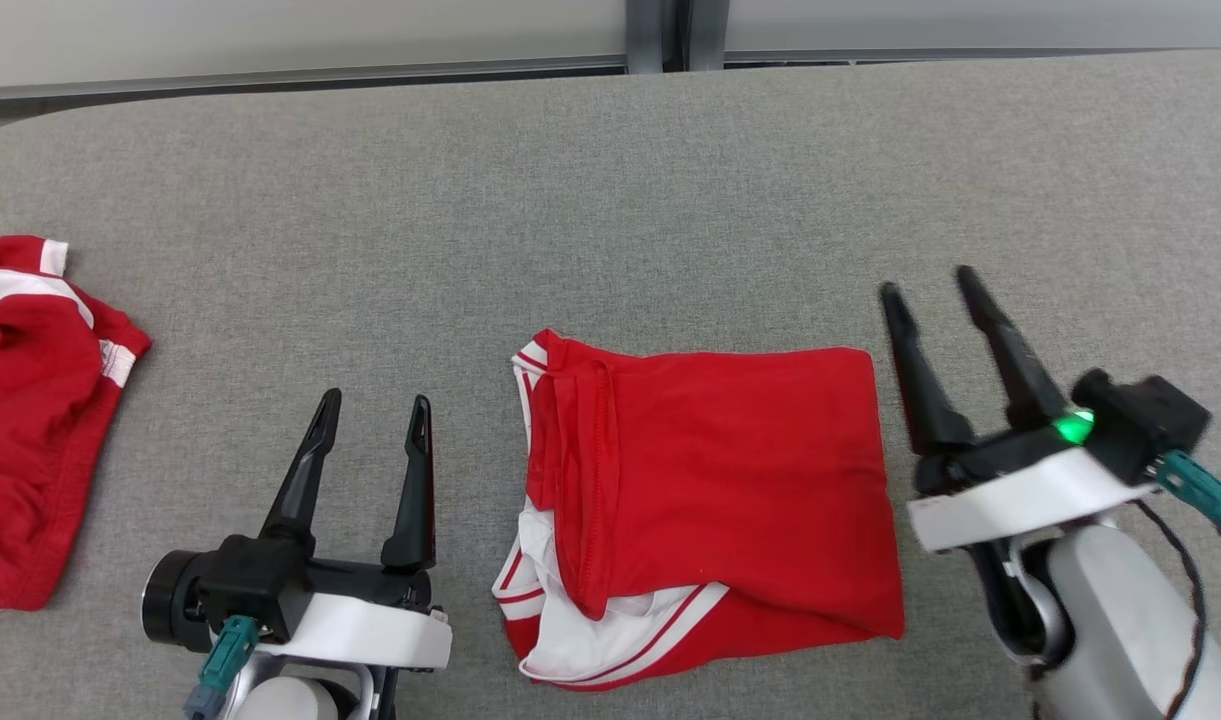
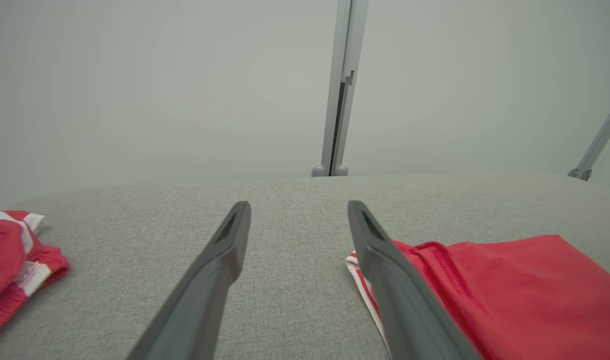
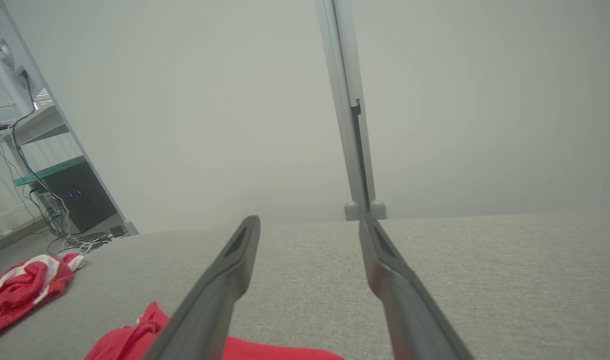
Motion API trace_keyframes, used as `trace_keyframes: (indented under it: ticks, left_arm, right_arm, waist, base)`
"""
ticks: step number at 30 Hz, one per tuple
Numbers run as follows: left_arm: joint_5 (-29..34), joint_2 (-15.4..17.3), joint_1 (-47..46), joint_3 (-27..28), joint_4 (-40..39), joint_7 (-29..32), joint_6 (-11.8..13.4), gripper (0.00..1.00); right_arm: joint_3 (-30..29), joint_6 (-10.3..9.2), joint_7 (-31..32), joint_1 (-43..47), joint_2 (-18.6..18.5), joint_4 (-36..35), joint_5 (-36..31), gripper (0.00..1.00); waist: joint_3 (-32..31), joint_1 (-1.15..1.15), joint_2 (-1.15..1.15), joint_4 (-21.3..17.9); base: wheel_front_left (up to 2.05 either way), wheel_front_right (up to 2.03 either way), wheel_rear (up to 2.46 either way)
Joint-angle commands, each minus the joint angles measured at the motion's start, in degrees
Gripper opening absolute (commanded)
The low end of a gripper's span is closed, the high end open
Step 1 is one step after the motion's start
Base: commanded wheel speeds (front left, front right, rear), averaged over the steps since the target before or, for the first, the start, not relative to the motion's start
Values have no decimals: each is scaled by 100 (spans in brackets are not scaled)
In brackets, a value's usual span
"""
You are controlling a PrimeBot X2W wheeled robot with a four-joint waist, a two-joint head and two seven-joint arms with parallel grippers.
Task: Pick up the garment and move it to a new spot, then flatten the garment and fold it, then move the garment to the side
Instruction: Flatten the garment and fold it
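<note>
- Stretching across the scene, a grey cloth-covered table (image 1: 610,180) carries everything.
- Folded red garment (image 1: 730,480) with white trim lies front and centre, slightly wider than deep.
- Second red garment (image 1: 30,420) sits crumpled, well apart at far left.
- Left end effector (image 1: 375,400) and right end effector (image 1: 925,280) flank the fold, fingers apart and empty; the right is nearer.

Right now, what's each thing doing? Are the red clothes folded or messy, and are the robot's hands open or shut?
Folded red garment: folded into a rough square, lying on the table, not held.
Second red garment: rumpled, not folded, lying far to the left.
Left gripper: open, empty, left of the folded garment.
Right gripper: open, empty, just right of it.
</note>
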Motion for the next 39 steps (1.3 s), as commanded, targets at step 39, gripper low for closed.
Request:
trace_keyframes:
  ticks: [39]
  left_arm:
    - [-94,453,1217,385,-224,123,132,100]
  right_arm:
    - [-1927,2,884,2808,183,-1898,-1362,100]
  waist:
    - [-1272,0,0,-114]
  base:
    - [0,0,0]
